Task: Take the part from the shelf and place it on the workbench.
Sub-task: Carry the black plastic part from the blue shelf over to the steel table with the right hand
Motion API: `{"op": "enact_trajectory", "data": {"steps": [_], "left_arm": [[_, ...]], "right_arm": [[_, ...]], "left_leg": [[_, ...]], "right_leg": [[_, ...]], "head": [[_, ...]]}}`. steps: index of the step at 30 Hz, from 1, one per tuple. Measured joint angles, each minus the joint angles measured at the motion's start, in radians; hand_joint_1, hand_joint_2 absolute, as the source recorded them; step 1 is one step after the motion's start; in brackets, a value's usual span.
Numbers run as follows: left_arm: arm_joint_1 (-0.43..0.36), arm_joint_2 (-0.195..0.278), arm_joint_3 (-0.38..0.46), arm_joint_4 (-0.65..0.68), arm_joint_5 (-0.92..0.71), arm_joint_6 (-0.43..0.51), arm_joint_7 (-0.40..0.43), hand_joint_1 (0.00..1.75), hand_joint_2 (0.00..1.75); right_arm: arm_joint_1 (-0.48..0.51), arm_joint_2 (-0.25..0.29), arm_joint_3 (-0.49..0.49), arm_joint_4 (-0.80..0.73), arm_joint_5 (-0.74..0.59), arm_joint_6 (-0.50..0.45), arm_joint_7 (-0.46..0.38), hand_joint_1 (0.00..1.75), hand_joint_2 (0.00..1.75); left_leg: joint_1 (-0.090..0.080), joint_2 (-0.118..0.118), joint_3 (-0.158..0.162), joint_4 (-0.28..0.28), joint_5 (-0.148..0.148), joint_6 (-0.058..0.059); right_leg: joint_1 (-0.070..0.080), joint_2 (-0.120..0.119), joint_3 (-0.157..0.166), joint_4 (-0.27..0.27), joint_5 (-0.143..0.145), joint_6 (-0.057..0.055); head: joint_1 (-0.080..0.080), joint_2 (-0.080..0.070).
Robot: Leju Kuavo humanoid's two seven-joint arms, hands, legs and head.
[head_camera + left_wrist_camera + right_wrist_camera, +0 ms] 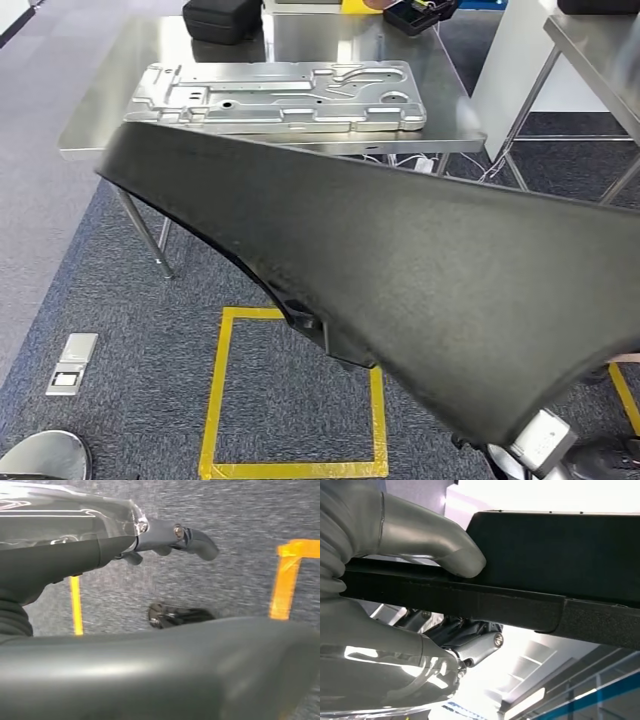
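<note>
The right hand (418, 595) has hold of the black part (392, 280): in its wrist view the thick grey thumb lies pressed on one face of the panel's edge and the darker fingers (471, 640) sit against the other face, so the edge is pinched between them. The left hand (166, 537) hangs over the carpet with its fingers apart and nothing between them; a dark grey surface crosses close in front of its camera, and I cannot tell what that is.

The part is a big, matte, curved black panel, held up in the air. From the head view it slopes across most of the sight, from a narrow tip on the left to a broad end on the right, in front of the workbench (98, 110) and not resting on it.

The workbench is a steel table on slanted legs. A pressed metal plate (279, 97) lies flat along its near side, and a black case (220, 18) sits at the far edge. Another steel table (596, 50) stands to the right.

The floor is speckled grey carpet, with a yellow tape square (294, 395) marked out below the panel and a small metal floor box (72, 362) to its left.
</note>
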Motion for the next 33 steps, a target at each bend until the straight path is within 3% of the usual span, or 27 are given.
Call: {"op": "enact_trajectory", "data": {"steps": [4,6,9,10,11,12,14,16,18,21,23,25,26,27,30,31,33], "left_arm": [[-0.004,0.0,0.0,0.0,0.004,0.0,0.001,0.0,1.75],[-0.006,0.0,0.0,0.0,0.009,0.0,0.001,0.0,1.75],[-0.003,-0.001,0.003,0.0,0.016,0.0,0.002,0.0,1.75],[-0.001,-0.001,0.004,0.0,0.018,0.0,0.002,0.0,1.75],[0.002,-0.001,0.006,0.0,0.02,0.0,0.002,0.0,1.75],[0.004,-0.001,0.008,0.0,0.022,0.0,0.002,0.0,1.75],[0.006,-0.001,0.012,0.0,0.028,0.0,0.002,0.0,1.75],[0.007,-0.001,0.016,0.0,0.034,0.003,0.003,0.0,1.75],[0.008,-0.001,0.023,0.0,0.039,0.006,0.006,0.0,1.75],[0.006,-0.002,0.028,0.0,0.046,0.007,0.009,0.0,1.75],[0.006,-0.006,0.031,0.0,0.049,0.006,0.01,0.0,1.75],[0.007,-0.011,0.035,0.0,0.05,0.005,0.011,0.0,1.75],[0.007,-0.012,0.036,0.0,0.05,0.004,0.011,0.0,1.75],[0.007,-0.014,0.037,0.0,0.049,0.003,0.01,0.0,1.75],[0.006,-0.016,0.038,0.0,0.044,0.001,0.007,0.0,1.75],[0.004,-0.016,0.038,0.0,0.043,0.001,0.005,0.0,1.75],[0.001,-0.016,0.038,0.0,0.041,0.001,0.002,0.0,1.75]], "right_arm": [[0.016,-0.014,-0.006,-0.002,0.006,-0.001,0.006,1.75,1.75],[0.029,-0.022,-0.013,-0.006,0.006,-0.003,0.006,1.75,1.75],[0.063,-0.039,-0.035,-0.009,-0.001,-0.003,0.0,1.75,1.75],[0.08,-0.044,-0.046,-0.01,-0.004,-0.002,-0.004,1.75,1.75],[0.098,-0.05,-0.059,-0.011,-0.006,-0.001,-0.008,1.75,1.75],[0.114,-0.054,-0.072,-0.014,-0.007,0.0,-0.011,1.75,1.75],[0.145,-0.061,-0.096,-0.023,-0.007,0.0,-0.016,1.75,1.75],[0.173,-0.066,-0.118,-0.034,-0.005,0.0,-0.02,1.75,1.75],[0.203,-0.07,-0.137,-0.046,0.001,0.0,-0.023,1.75,1.75],[0.241,-0.077,-0.163,-0.072,0.018,0.0,-0.025,1.75,1.75],[0.26,-0.082,-0.178,-0.087,0.027,-0.002,-0.027,1.75,1.75],[0.28,-0.085,-0.19,-0.097,0.034,-0.004,-0.027,1.75,1.75],[0.29,-0.086,-0.195,-0.101,0.036,-0.004,-0.027,1.75,1.75],[0.297,-0.086,-0.199,-0.105,0.038,-0.004,-0.027,1.75,1.75],[0.307,-0.088,-0.211,-0.114,0.041,-0.004,-0.026,1.75,1.75],[0.309,-0.089,-0.214,-0.117,0.042,-0.004,-0.026,1.75,1.75],[0.311,-0.09,-0.221,-0.119,0.043,-0.004,-0.024,1.75,1.75]], "left_leg": [[-0.001,0.001,0.005,-0.006,-0.012,-0.019],[0.0,0.001,-0.01,0.037,-0.035,-0.029],[0.004,0.001,-0.116,0.216,-0.093,-0.039],[0.005,0.001,-0.147,0.255,-0.093,-0.04],[0.005,0.001,-0.162,0.26,-0.072,-0.039],[0.004,0.001,-0.162,0.232,-0.037,-0.037],[0.0,0.0,-0.133,0.126,0.048,-0.025],[-0.008,-0.001,-0.111,0.063,0.085,-0.012],[-0.014,-0.001,-0.106,0.054,0.076,-0.001],[-0.007,0.0,-0.077,0.009,0.056,0.012],[-0.002,0.001,-0.055,-0.011,0.05,0.017],[-0.002,0.001,-0.04,-0.013,0.04,0.018],[-0.001,0.001,-0.032,-0.013,0.033,0.017],[0.0,0.001,-0.022,-0.013,0.026,0.014],[0.003,0.001,0.012,-0.012,0.0,0.001],[0.002,0.001,0.017,-0.01,-0.006,-0.005],[-0.001,0.0,0.019,-0.011,-0.013,-0.013]], "right_leg": [[0.001,0.003,0.017,-0.036,-0.02,-0.02],[-0.005,0.0,0.031,-0.043,-0.028,-0.031],[-0.006,-0.005,0.052,-0.045,-0.045,-0.039],[-0.006,-0.005,0.061,-0.045,-0.052,-0.039],[-0.006,-0.004,0.071,-0.045,-0.06,-0.039],[-0.005,-0.002,0.083,-0.045,-0.068,-0.038],[-0.006,0.0,0.107,-0.047,-0.084,-0.034],[-0.006,0.003,0.119,-0.05,-0.095,-0.026],[-0.008,0.004,0.119,-0.056,-0.098,-0.015],[-0.007,0.002,0.122,-0.05,-0.113,0.001],[-0.007,0.001,0.082,0.031,-0.146,0.007],[-0.007,0.001,0.005,0.151,-0.179,0.012],[-0.007,0.001,-0.024,0.185,-0.175,0.015],[-0.007,0.001,-0.037,0.183,-0.151,0.017],[-0.006,0.0,0.005,0.036,-0.031,0.023],[-0.005,0.0,0.021,-0.004,-0.017,0.018],[-0.001,0.002,0.03,-0.028,-0.025,0.004]], "head": [[0.0,0.0],[-0.002,0.0],[-0.003,0.0],[-0.003,0.0],[-0.003,0.0],[-0.003,0.0],[-0.003,0.0],[-0.003,0.0],[-0.004,0.0],[-0.004,0.0],[-0.003,0.0],[-0.003,0.0],[-0.003,0.0],[-0.003,0.0],[-0.003,0.0],[-0.002,0.0],[-0.003,0.0]]}}
